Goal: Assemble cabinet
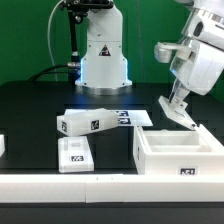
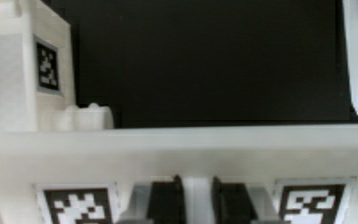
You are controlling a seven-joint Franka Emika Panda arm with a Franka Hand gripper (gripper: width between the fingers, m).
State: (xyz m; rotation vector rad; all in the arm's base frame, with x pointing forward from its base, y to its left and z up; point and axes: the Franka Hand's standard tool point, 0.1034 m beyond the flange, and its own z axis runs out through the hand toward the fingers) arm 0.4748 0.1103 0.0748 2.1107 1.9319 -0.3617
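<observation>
Three white cabinet parts lie on the black table (image 1: 30, 105); the open box (image 1: 150, 152) sits by the front edge, at the corner on the exterior view's right; a tagged block (image 1: 85, 123) lies mid-table; a flat panel (image 1: 75, 153) lies nearer the front edge; the gripper (image 1: 178, 112) hangs at the box's far wall; its fingers are clamped on a white panel.

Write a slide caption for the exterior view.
Robot gripper at the far wall of the open white cabinet box; two loose white panels lie on the table toward the exterior view's left.
</observation>
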